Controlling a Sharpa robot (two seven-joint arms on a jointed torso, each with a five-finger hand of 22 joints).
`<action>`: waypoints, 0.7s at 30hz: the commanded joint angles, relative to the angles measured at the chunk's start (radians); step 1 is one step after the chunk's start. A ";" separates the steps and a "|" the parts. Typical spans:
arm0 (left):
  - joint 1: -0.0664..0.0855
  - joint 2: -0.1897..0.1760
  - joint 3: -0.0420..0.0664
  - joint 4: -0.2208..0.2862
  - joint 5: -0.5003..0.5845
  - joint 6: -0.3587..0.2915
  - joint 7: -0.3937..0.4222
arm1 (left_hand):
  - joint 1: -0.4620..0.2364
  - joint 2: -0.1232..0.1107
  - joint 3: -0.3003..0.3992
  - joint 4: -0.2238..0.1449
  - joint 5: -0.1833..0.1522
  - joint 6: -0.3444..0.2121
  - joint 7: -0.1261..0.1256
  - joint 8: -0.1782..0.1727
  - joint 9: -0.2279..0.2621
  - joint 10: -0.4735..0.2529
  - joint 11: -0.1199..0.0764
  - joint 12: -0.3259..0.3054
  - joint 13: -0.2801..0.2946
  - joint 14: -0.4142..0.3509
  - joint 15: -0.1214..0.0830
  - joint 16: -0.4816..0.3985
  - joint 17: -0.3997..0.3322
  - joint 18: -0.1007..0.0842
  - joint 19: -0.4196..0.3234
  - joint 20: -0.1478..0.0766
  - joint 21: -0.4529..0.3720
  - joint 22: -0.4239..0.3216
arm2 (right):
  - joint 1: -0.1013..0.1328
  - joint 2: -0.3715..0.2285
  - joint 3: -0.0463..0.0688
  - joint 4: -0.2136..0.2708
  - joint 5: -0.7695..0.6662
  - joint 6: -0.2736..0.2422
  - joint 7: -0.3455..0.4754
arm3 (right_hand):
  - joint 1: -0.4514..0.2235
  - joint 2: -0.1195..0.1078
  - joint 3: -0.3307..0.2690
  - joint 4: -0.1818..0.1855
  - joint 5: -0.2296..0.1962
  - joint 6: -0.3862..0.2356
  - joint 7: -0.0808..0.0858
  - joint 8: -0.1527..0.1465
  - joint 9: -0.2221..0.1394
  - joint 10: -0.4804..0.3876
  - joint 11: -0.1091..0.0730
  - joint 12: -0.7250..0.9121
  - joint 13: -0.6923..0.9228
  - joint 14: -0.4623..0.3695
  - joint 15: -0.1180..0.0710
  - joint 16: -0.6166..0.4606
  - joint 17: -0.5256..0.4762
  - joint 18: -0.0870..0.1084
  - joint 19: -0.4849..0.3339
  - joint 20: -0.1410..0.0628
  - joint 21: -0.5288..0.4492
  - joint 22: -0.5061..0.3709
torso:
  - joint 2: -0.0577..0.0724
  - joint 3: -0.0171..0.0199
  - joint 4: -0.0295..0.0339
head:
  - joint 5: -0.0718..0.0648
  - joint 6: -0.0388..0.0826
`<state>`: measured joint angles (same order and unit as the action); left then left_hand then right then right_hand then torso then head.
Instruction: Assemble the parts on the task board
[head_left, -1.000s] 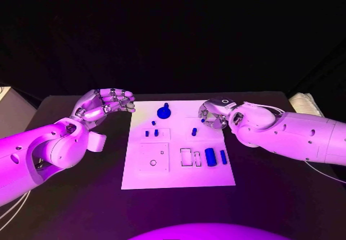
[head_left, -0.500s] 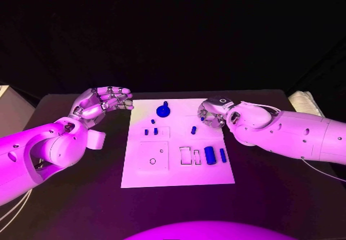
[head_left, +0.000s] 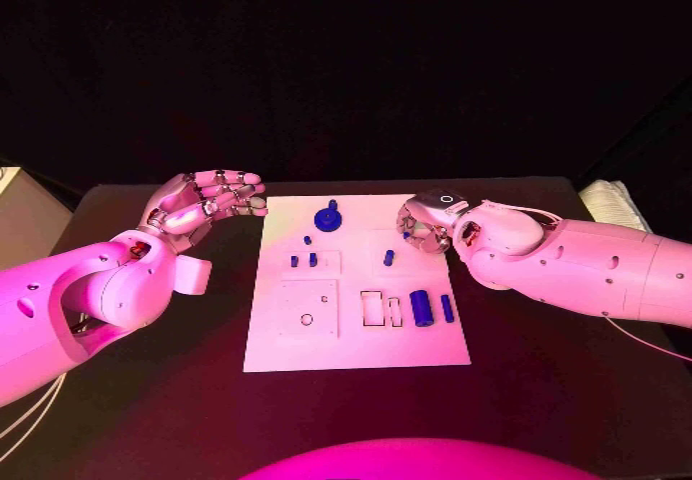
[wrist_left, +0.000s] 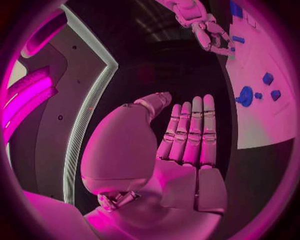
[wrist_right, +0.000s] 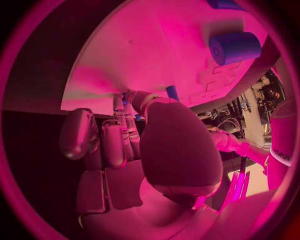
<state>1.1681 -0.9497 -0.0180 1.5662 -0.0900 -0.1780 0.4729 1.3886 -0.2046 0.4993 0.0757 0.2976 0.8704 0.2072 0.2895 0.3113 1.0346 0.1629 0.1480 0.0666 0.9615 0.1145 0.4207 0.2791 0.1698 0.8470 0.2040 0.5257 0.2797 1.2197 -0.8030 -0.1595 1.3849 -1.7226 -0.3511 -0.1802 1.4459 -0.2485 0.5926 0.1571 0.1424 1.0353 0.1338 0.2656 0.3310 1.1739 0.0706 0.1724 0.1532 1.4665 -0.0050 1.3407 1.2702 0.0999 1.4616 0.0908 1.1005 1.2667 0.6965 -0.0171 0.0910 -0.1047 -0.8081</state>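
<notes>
The task board (head_left: 356, 340) lies in the middle of the black table (head_left: 548, 400), and everything here is placed from it. The right hand (head_left: 426, 228) is over the board's far right corner, fingers curled downward at the surface. In the right wrist view those fingers (wrist_right: 119, 135) bunch up close to a small blue peg (wrist_right: 172, 92). Is it pinched or merely touched? The thumb hides the contact, so that can't be told.

The left hand (head_left: 206, 203) hangs off the board's far left corner, clear of the plate, holding nothing. The left wrist view shows its fingers (wrist_left: 190, 132) straight and side by side, palm bare.

On the board, the round blue knob (head_left: 329, 219) sits at the far edge near the middle. The blue cylinder (head_left: 420, 307) and a slim blue bar (head_left: 447, 309) lie side by side toward the near right, next to outlined slots. Two short pegs (head_left: 303, 260) stand left of centre.

Where could this go wrong? The peg under the right hand is small, and the hand itself partly blocks the head camera's sight of it. A loose pinch could let it tip or roll across the board. If the fingers press down unevenly, the plate itself might shift and disturb the parts lying loose on it.
</notes>
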 joint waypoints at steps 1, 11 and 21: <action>0.000 0.001 0.001 0.000 0.008 0.000 -0.004 | -0.003 0.006 -0.008 0.000 0.000 0.000 0.009 -0.004 -0.001 -0.002 0.002 -0.002 0.001 -0.002 0.003 -0.005 0.002 0.006 0.002 0.007 -0.006 -0.001 | -0.005 0.001 -0.002 0.005 -0.006 0.001 0.003 | -0.003 0.018 0.009 -0.010 -0.008 0.022 -0.008 0.012 0.008 0.030 -0.010 0.001 0.003 0.047 -0.014 0.005 0.001 -0.010 0.003 -0.008 0.011 0.008 | 0.000 -0.0009 -0.0007 | 0.000 0.000; 0.000 0.002 0.001 -0.002 0.007 0.001 -0.008 | 0.001 0.010 -0.008 -0.003 0.001 0.002 0.009 -0.003 -0.001 -0.004 0.002 -0.001 0.001 -0.003 0.003 -0.004 0.004 0.007 0.002 0.007 -0.007 -0.002 | -0.006 0.001 -0.002 0.013 -0.015 -0.049 -0.033 | -0.008 0.060 0.036 -0.058 -0.062 0.059 -0.027 0.048 0.046 0.107 -0.035 0.002 0.016 0.044 -0.036 -0.001 -0.011 -0.015 0.011 -0.028 0.038 0.030 | 0.000 -0.0009 -0.0007 | -0.001 -0.003; 0.000 0.003 0.001 -0.006 0.002 0.011 -0.017 | 0.014 0.017 -0.007 -0.013 0.003 0.009 0.007 0.003 0.001 -0.008 0.002 0.002 0.002 -0.007 0.003 -0.003 0.009 0.008 0.004 0.007 -0.007 -0.002 | -0.006 -0.013 -0.001 0.025 -0.010 -0.118 -0.063 | -0.015 0.060 0.042 -0.066 -0.069 0.057 -0.026 0.051 0.053 0.111 -0.035 -0.005 0.017 0.043 -0.037 -0.006 -0.018 -0.017 0.013 -0.030 0.046 0.036 | -0.001 -0.0012 0.0005 | 0.004 -0.001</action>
<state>1.1681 -0.9492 -0.0180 1.5608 -0.0885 -0.1791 0.4577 1.4002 -0.1930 0.4927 0.0688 0.2976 0.8742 0.2109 0.2895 0.3114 1.0345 0.1630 0.1480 0.0675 0.9611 0.1148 0.4207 0.2871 0.1697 0.8507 0.2076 0.5216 0.2786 1.2113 -0.8112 -0.1634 1.4051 -1.7231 -0.4119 -0.2155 1.4295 -0.1996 0.6350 0.0979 0.0748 1.0931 0.1071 0.3100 0.3682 1.2400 0.0731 0.1738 0.1658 1.4649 -0.0343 1.3406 1.2525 0.1000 1.4647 0.0694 1.1404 1.3017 0.6960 -0.0178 0.0903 -0.1006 -0.8118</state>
